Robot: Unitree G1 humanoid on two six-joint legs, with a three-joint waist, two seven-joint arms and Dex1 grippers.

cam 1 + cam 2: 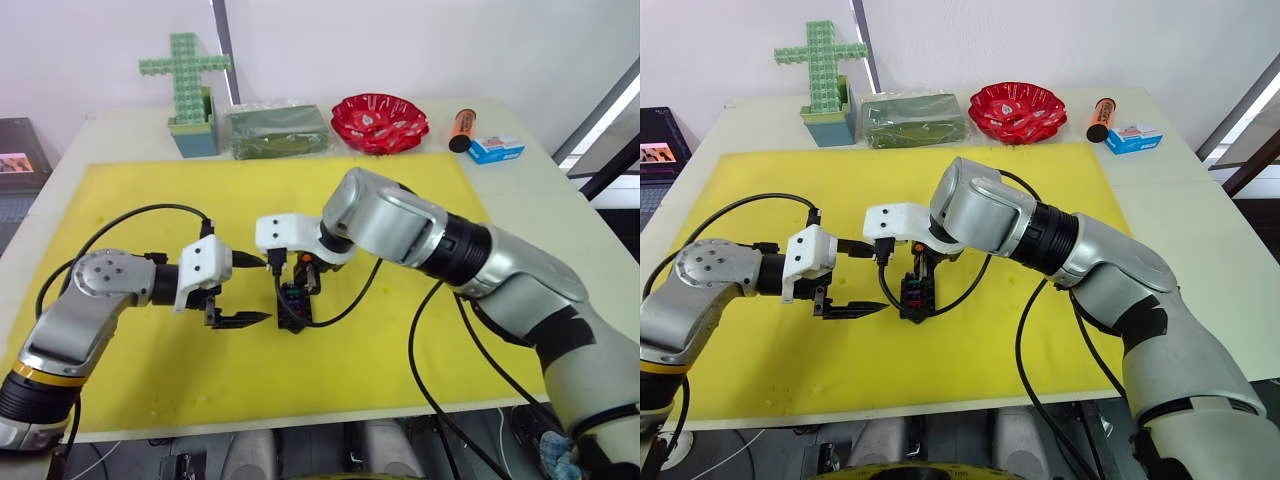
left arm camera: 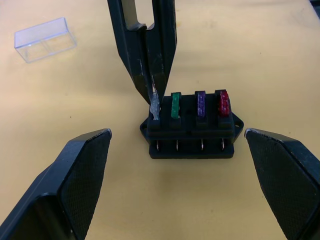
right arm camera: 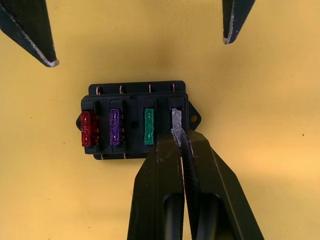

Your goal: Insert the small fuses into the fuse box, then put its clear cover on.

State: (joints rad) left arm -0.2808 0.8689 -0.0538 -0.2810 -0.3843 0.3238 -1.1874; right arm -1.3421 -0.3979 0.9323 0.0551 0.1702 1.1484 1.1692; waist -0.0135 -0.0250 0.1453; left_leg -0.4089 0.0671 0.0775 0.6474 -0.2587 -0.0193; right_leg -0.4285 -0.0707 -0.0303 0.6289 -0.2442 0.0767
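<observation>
From the head cameras, the fuse box (image 1: 296, 298) sits near the middle of the yellow mat (image 1: 400, 190) on the tabletop (image 1: 520, 190). The right gripper (image 1: 297, 283) comes down onto it from above, while the left gripper (image 1: 243, 319) hovers just beside it, toward the robot's left.

In the left wrist view, the left jaws are released, spread wide with the box between and beyond them. The green fuse (image 2: 175, 104), purple fuse (image 2: 200, 103) and red fuse (image 2: 223, 102) stand in their slots. The clear cover (image 2: 45, 39) lies on the mat, well apart from the box.

In the right wrist view, the right jaws are clenched on the greyish fuse (image 3: 176, 120) at the end slot next to the green one; it looks partly seated, though that is hard to judge.
</observation>
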